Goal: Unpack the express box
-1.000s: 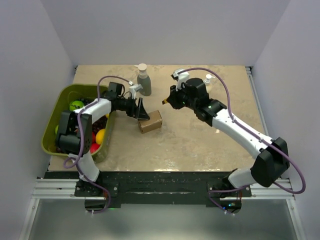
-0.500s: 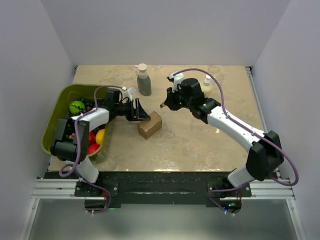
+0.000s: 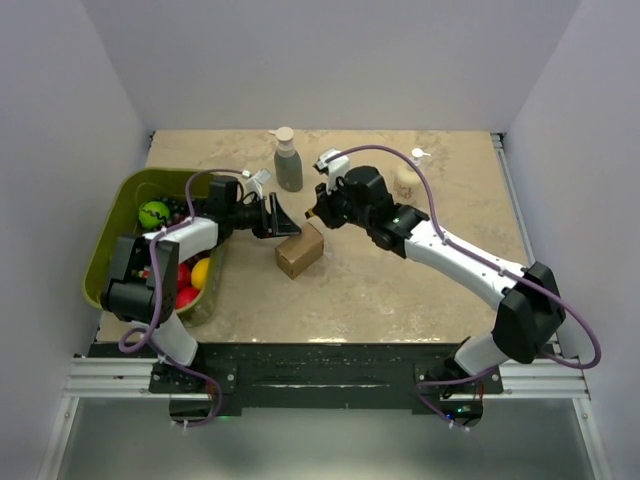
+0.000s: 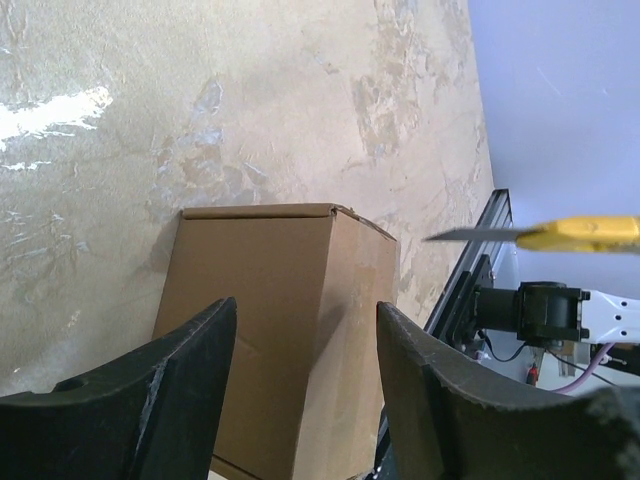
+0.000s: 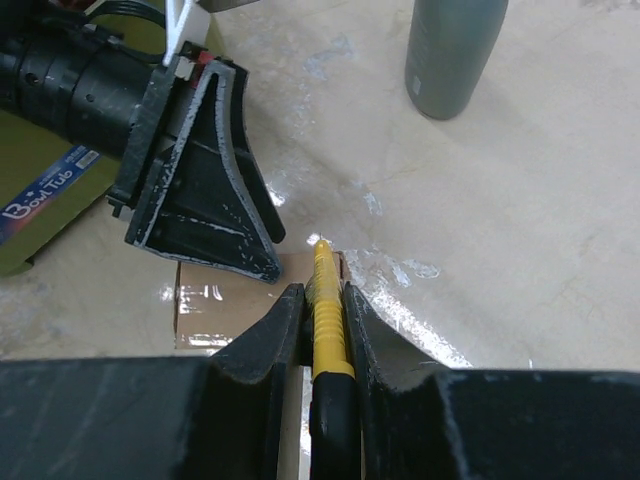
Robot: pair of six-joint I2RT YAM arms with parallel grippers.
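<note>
Holding a yellow utility knife clamped between the fingers of my right gripper, with the blade out and pointing toward the express box.

- Position: the box is sitting on the table, left of centre. It is just right of the green bin and nearer than the grey bottle.
- Left side: I am reaching my left gripper in from the left, and its jaws are standing apart. In the left wrist view the carton's top is showing between my two fingers. I cannot tell whether the tips are pressing on the cardboard or only hanging beside its far-left edge.
- Progress: I am judging the task as barely begun. The flaps are lying flat and closed, no cut is showing, and nothing is out of the box.
- Knife: the tip is hovering over the box's far edge and does not appear to be in the cardboard yet.
- Remaining, as I am reading it: steadying the carton, slitting it open, folding the flaps back and lifting out the contents, which are hidden inside.
</note>
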